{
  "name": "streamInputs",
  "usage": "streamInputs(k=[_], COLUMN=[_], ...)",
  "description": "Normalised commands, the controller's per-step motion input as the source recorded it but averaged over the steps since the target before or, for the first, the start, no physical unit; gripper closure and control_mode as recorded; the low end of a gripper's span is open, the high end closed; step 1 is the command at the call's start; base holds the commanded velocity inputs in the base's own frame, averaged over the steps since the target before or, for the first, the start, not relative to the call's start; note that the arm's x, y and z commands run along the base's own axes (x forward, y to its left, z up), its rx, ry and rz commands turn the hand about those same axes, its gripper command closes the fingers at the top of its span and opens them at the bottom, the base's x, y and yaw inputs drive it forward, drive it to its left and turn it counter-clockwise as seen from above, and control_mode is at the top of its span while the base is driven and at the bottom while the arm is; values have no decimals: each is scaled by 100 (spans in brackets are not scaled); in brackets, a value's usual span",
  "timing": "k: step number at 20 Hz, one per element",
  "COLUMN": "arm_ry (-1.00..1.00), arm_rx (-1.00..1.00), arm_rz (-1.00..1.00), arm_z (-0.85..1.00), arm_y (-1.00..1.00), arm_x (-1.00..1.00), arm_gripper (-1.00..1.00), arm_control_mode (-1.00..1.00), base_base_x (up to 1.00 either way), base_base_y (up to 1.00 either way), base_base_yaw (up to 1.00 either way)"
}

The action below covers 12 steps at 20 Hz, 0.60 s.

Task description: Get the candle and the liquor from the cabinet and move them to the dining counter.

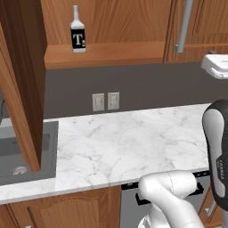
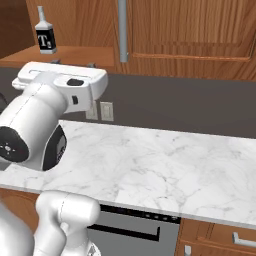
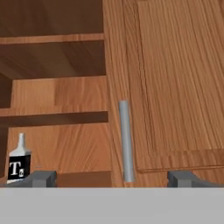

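Note:
The liquor (image 1: 78, 33) stands upright on the bottom shelf of the open cabinet (image 1: 107, 53), a small bottle with a black label and white "T". It also appears as the liquor (image 2: 46, 32) at the upper left and the liquor (image 3: 19, 162) at the lower left. My gripper (image 3: 113, 179) is open, its fingertips (image 3: 41, 178) set wide apart with nothing between them. It faces the cabinet's closed door (image 3: 175, 87) and grey bar handle (image 3: 126, 140), to the right of the bottle and apart from it. The candle and the dining counter are out of view.
An open cabinet door (image 1: 18, 80) hangs at the left over the grey sink (image 1: 22, 151). A marble worktop (image 1: 124, 138) runs below, with wall outlets (image 1: 106, 101) behind it. A dishwasher front (image 2: 135, 225) sits under the worktop.

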Motion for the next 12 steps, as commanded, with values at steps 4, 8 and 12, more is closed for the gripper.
streamInputs(k=[4,8,12], arm_ry=[-8,0,0], arm_rx=[0,0,0], arm_rz=[0,0,0], arm_z=[0,0,0], arm_y=[0,0,0], arm_x=[36,57,64], arm_gripper=[-100,-100,-100], arm_control_mode=[-100,-100,-100], base_base_x=[0,0,0], base_base_y=[0,0,0], base_base_yaw=[0,0,0])
